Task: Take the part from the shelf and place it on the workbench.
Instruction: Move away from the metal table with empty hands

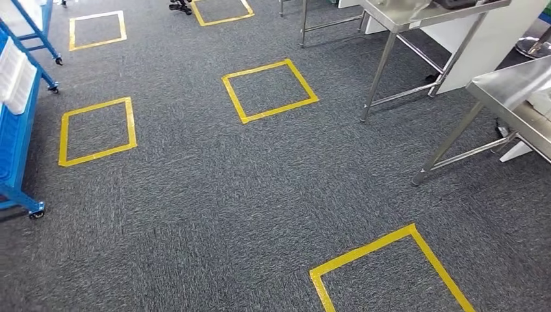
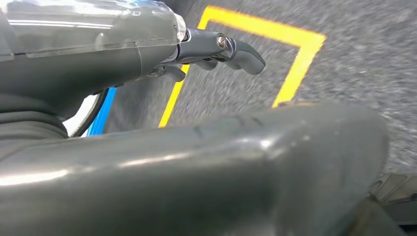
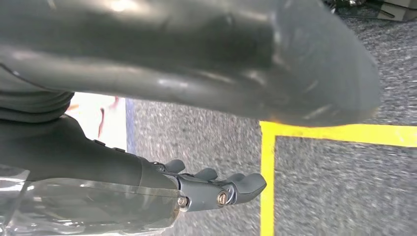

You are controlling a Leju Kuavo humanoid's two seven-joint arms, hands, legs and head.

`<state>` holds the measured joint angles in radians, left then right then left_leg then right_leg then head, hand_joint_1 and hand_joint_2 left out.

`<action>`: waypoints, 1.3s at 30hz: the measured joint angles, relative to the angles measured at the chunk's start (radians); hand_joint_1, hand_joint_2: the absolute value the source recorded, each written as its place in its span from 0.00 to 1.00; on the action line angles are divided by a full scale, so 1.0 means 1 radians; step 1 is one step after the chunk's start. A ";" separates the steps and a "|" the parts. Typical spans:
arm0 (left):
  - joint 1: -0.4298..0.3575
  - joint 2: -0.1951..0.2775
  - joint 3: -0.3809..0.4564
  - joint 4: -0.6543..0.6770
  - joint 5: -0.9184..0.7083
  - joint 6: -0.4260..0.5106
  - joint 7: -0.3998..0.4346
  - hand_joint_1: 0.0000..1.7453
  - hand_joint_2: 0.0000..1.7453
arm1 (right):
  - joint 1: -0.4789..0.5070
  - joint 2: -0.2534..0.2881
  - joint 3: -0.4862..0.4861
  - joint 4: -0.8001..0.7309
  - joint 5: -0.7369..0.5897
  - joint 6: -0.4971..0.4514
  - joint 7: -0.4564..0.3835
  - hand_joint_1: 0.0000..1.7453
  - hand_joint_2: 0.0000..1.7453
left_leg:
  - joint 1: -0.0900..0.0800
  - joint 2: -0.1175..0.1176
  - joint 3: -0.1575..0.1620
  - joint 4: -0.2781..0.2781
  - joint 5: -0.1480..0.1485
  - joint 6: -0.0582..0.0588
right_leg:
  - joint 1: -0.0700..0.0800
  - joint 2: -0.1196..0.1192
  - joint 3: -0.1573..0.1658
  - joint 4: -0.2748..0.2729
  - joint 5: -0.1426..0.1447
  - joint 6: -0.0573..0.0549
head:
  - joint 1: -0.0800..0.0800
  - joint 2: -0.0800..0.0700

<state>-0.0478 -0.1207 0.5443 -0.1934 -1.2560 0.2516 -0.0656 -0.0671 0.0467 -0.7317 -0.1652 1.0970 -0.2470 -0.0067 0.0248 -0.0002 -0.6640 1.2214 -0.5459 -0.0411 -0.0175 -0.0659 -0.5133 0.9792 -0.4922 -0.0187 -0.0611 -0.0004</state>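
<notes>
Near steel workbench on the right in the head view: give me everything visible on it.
The near workbench sits at the right edge of the head view, cut off by the frame. It looks like brushed stainless steel: a flat reflective top with a folded rim, round tube legs and a lower crossbar. It stands upright on the grey carpet. A pale object lies on the top at the right frame edge. A second, similar table stands behind it.

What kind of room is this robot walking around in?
Probably a workshop or robot test lab. Yellow tape squares mark spots on the grey carpet, steel workbenches stand at the right, and a blue wheeled shelf rack stands at the left.
</notes>
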 joint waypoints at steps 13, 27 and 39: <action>-0.009 -0.030 0.019 0.000 0.044 -0.050 0.026 0.00 1.00 | -0.004 0.021 -0.008 -0.004 0.026 0.000 0.002 0.00 0.00 | -0.013 -0.028 0.104 -0.214 0.088 0.061 | -0.001 0.060 -0.132 0.309 -0.157 0.043 | 0.000 0.000; -0.032 -0.062 0.033 0.000 0.031 -0.075 0.032 0.00 1.00 | 0.006 0.018 0.016 -0.008 0.060 0.039 0.056 0.00 0.00 | -0.029 -0.021 0.020 -0.019 -0.029 0.024 | 0.017 0.055 -0.020 -0.002 0.022 -0.021 | 0.000 0.000; -0.054 -0.029 0.023 -0.002 -0.036 -0.062 -0.025 0.00 1.00 | -0.009 0.013 -0.034 -0.007 -0.027 0.000 -0.065 0.00 0.00 | -0.016 0.001 0.214 -0.363 0.122 0.053 | 0.009 0.038 -0.001 -0.043 0.039 0.025 | 0.000 0.000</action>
<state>-0.1015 -0.1498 0.5672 -0.1949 -1.2916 0.1896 -0.0908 -0.0764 0.0599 -0.7657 -0.1724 1.0702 -0.2469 -0.0719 0.0092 0.0004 -0.4500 0.8589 -0.4240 0.0119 -0.0080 -0.0279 -0.5143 0.9360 -0.4534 0.0066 -0.0607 -0.0004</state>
